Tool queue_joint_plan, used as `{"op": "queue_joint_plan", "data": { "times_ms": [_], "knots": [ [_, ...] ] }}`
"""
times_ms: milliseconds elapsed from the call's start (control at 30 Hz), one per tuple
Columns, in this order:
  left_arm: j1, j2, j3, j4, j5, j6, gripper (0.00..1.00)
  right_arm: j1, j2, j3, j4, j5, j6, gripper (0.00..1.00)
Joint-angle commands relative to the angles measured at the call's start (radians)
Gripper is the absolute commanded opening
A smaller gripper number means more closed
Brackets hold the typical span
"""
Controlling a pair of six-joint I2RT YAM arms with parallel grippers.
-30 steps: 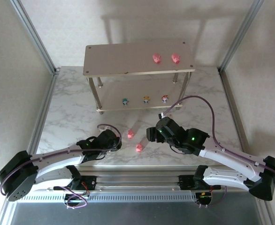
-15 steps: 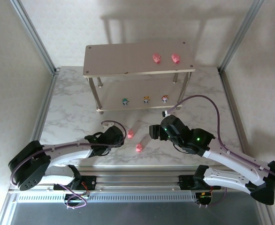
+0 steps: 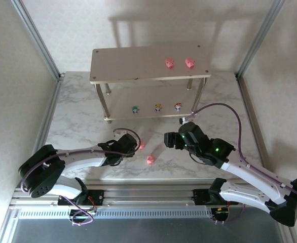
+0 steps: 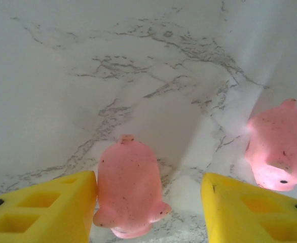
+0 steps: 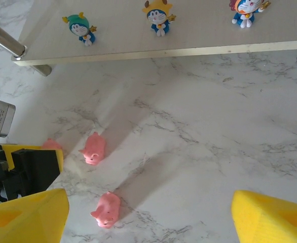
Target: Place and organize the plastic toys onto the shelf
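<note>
A pink pig [image 4: 130, 187] lies on the marble table [image 4: 62, 76] between the left gripper [image 4: 148, 177]'s parted fingers, touching one of them. A second pig [image 4: 280, 147] sits near. Bare marble lies ahead. The left arm stretches low, and the right gripper [image 5: 148, 197] hovers wide open and empty.

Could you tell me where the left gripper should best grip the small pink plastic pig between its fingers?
Probably across its rounded flanks, approaching from its near end: the small pink plastic pig lies lengthwise between the left gripper's open fingers.

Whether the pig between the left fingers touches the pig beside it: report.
Apart. The left wrist view shows bare marble between the pig and its neighbour.
</note>
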Motion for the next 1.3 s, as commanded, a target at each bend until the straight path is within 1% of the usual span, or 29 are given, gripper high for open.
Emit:
{"op": "queue_joint_plan", "data": {
  "times_ms": [0, 233, 333, 433, 467, 600, 700, 900, 1000, 1133, 1200, 1267],
  "knots": [
    [0.007, 0.017, 0.019, -0.018, -0.038, 0.022, 0.55, -0.017, -0.012, -0.021, 0.023, -0.024, -0.009, 0.84],
    [0.016, 0.035, 0.01, -0.006, -0.015, 0.036, 0.5, -0.033, -0.002, -0.024, 0.038, -0.043, -0.01, 0.84],
    [0.019, 0.037, 0.007, -0.001, -0.012, 0.047, 0.4, -0.038, -0.001, -0.024, 0.041, -0.041, -0.011, 0.84],
    [0.025, 0.037, 0.004, 0.007, -0.004, 0.06, 0.27, -0.042, 0.0, -0.025, 0.039, -0.036, -0.009, 0.84],
    [0.03, 0.039, 0.0, 0.012, 0.004, 0.067, 0.25, -0.044, -0.002, -0.025, 0.04, -0.036, -0.008, 0.84],
    [0.038, 0.035, -0.008, 0.023, 0.032, 0.093, 0.21, -0.05, -0.005, -0.024, 0.038, -0.034, -0.007, 0.84],
    [0.038, -0.002, 0.037, -0.052, 0.025, 0.114, 0.21, -0.052, -0.009, -0.019, 0.031, -0.028, -0.008, 0.84],
    [0.036, -0.137, 0.312, -0.355, -0.004, 0.199, 0.21, -0.051, 0.013, 0.012, 0.014, -0.018, -0.034, 0.84],
    [0.033, -0.189, 0.502, -0.478, -0.025, 0.246, 0.21, -0.052, 0.032, 0.035, 0.017, -0.01, -0.055, 0.84],
    [0.037, -0.224, 0.752, -0.544, -0.088, 0.36, 0.23, -0.061, 0.058, 0.077, 0.027, -0.009, -0.089, 0.84],
    [0.065, -0.213, 0.857, -0.549, -0.12, 0.421, 0.24, -0.067, 0.071, 0.101, 0.035, -0.015, -0.105, 0.84],
    [0.122, -0.179, 0.955, -0.546, -0.099, 0.482, 0.25, -0.069, 0.085, 0.129, 0.043, -0.022, -0.121, 0.84]
  ]
}}
